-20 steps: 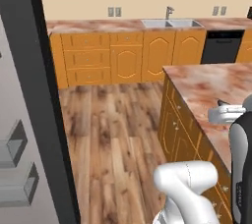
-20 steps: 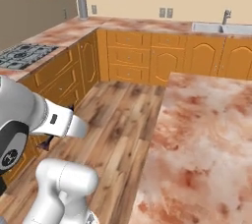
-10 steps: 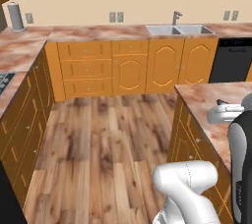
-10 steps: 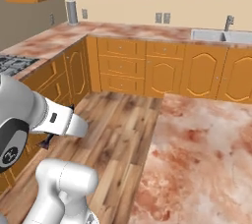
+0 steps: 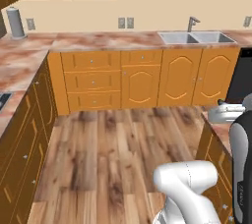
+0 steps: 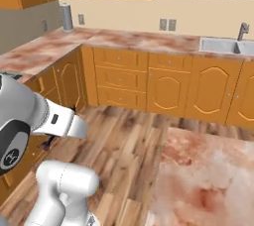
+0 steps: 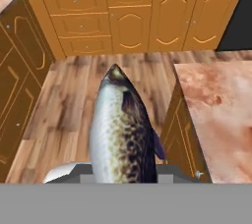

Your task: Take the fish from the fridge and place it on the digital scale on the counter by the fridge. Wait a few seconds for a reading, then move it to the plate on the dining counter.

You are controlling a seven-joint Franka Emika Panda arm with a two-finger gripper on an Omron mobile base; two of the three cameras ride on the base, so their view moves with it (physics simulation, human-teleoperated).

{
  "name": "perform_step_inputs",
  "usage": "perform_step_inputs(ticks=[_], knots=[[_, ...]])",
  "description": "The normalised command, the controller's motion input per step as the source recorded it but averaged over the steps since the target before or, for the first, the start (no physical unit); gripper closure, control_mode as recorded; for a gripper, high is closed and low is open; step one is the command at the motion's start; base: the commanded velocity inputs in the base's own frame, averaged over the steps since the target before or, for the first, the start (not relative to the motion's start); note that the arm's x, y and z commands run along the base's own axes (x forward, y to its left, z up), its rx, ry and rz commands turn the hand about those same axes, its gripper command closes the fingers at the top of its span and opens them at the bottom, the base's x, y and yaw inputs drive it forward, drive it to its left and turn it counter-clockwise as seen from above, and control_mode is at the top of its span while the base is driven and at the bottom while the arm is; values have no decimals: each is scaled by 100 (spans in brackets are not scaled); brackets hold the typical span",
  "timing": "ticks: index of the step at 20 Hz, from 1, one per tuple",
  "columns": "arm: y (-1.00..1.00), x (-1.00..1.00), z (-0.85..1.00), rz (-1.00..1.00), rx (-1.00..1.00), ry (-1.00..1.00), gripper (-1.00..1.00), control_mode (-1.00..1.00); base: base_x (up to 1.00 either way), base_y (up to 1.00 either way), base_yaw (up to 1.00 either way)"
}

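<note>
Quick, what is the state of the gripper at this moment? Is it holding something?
Gripper: closed on the fish, which sticks out ahead of it in the hand view; the fingers themselves show on either side of the fish's base.

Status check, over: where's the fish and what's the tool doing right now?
Tool shut on fish, fish pointing out ahead of the hand. Dining counter to the right in the hand view, plate not seen. Wood floor below.

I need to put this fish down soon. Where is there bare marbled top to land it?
The fish rides in the pincer. The dining counter to its right shows a bare slab from its near corner onward; in the right base view it is bare too. The back counter between paper roll and sink is free.
</note>
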Motion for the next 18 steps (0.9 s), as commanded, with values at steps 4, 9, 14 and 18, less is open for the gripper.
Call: perform_step_inputs(ticks=[4,9,14,18], knots=[[0,0,0,0,0,0,100,100,100,51,46],[0,0,0,0,0,0,100,100,100,54,55],[0,0,0,0,0,0,100,100,49,64,65],[0,0,0,0,0,0,100,100,0,69,76]])
